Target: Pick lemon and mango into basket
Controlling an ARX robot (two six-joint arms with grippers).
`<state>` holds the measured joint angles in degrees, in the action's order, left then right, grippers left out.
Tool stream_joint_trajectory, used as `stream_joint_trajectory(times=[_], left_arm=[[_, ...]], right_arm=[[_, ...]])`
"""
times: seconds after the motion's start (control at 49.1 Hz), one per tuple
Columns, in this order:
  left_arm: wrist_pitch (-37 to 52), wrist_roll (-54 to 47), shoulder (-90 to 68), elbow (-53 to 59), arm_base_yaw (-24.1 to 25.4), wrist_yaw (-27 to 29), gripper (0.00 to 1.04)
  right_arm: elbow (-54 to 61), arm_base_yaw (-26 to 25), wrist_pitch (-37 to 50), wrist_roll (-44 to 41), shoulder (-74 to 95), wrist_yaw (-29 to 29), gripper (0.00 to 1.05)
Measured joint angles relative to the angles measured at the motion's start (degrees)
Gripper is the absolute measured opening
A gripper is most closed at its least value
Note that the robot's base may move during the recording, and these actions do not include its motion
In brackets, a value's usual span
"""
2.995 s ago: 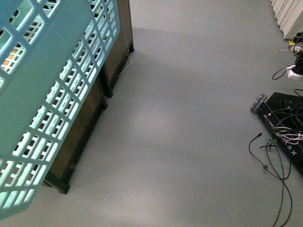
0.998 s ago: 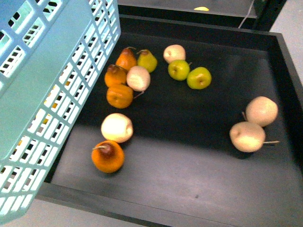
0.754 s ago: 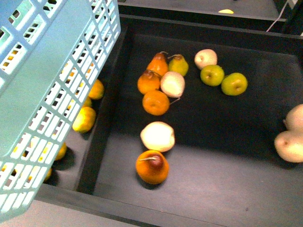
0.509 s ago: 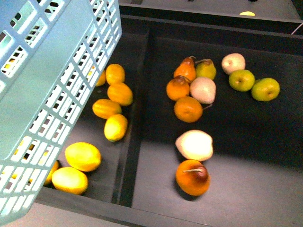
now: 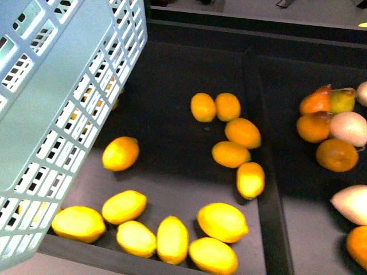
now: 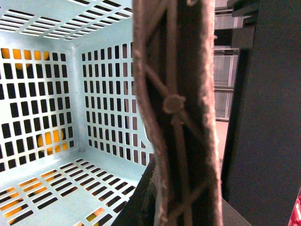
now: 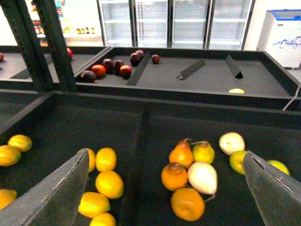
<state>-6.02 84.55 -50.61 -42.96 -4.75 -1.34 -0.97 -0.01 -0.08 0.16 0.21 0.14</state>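
The pale aqua basket hangs tilted at the left of the front view, over the left end of a black tray. My left gripper is shut on its brown handle; the basket's slotted inside holds no fruit that I can see. Several small plump yellow-orange mangoes lie by the divider; they also show in the right wrist view. Several longer yellow lemons lie along the tray's front edge. My right gripper is open and empty above the tray.
A raised divider splits the tray; pears and pale apples fill the right compartment. A back shelf holds red apples and dark avocados. Black upright posts stand at the left.
The front view went from bare floor to the fruit tray, then swept left from the pear compartment to the lemon compartment. The basket keeps its place in the view.
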Motion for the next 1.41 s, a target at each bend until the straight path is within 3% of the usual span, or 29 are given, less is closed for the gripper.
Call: stream_joint_trajectory(times=[1.406], left_arm=[[0.0,-0.3,-0.1,-0.1,0.4,1.0,0.05]], right_arm=[[0.0,0.0,0.0,0.0,0.0,-0.7,0.96]])
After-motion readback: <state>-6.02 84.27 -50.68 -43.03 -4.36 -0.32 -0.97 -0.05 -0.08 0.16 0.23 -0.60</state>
